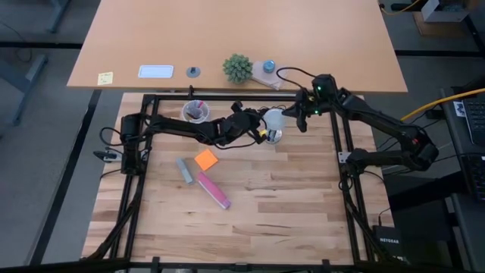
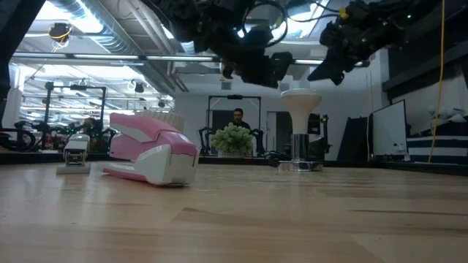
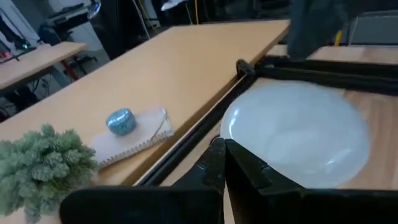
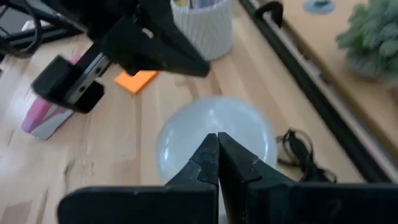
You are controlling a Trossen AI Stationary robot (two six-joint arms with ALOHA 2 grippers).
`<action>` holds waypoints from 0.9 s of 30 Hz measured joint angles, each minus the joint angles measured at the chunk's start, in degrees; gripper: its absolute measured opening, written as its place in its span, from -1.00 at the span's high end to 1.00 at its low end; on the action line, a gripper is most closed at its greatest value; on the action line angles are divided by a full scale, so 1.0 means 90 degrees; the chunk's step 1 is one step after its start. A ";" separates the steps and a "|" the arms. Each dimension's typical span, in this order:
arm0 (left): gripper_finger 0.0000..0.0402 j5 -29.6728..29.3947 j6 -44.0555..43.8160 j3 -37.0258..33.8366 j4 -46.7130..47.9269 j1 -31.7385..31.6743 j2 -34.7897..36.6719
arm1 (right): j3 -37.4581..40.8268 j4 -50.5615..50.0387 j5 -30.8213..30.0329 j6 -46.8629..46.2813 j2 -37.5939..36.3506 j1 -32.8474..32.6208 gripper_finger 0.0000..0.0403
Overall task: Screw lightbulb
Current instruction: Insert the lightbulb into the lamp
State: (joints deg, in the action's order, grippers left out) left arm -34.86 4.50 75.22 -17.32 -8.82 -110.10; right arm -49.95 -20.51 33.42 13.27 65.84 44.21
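Only one piece of text can be read: pale capitals spelling "NETGEAR" on a small black box (image 1: 386,240) on the floor, just off the right side of the wooden desk (image 1: 288,205). The yellow sticky note (image 1: 105,77) on the tan desk behind carries marks too small to make out.

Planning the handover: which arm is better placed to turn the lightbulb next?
Hard to call; perhaps right. Both shut claws hover just above the lightbulb standing in its socket, the right claw centred over its dome and the left claw nearer its edge.
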 joint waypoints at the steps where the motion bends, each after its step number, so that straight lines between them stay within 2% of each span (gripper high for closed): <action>1: 1.00 -0.0007 0.0007 0.0003 -0.0046 0.0034 0.0009 | -0.0061 0.0016 -0.0046 0.0001 0.0000 0.0000 0.99; 5: 1.00 0.0117 0.0101 0.0003 0.0010 0.0192 0.0034 | -0.0161 0.0165 -0.0811 0.0058 -0.0005 0.0000 0.99; 9: 1.00 0.0918 0.0223 0.0005 -0.0014 0.0333 0.0044 | -0.0161 0.0126 -0.1328 0.0252 0.0022 0.0005 0.99; 12: 1.00 0.1256 0.0269 0.0005 0.0009 0.0384 0.0044 | -0.0161 0.0097 -0.1340 0.0268 0.0128 0.0007 0.99; 19: 1.00 0.1286 0.0230 0.0005 0.0120 0.0259 0.0044 | -0.0158 -0.0003 -0.1320 0.0268 0.0518 0.0005 0.99; 27: 1.00 0.1482 -0.0058 0.0005 0.0391 0.0032 -0.0061 | -0.0158 -0.0025 -0.1315 0.0271 0.0556 0.0005 0.99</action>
State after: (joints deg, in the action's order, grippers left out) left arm -21.52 3.97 75.26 -13.80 -8.53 -110.65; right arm -51.37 -20.73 21.58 15.70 70.85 44.25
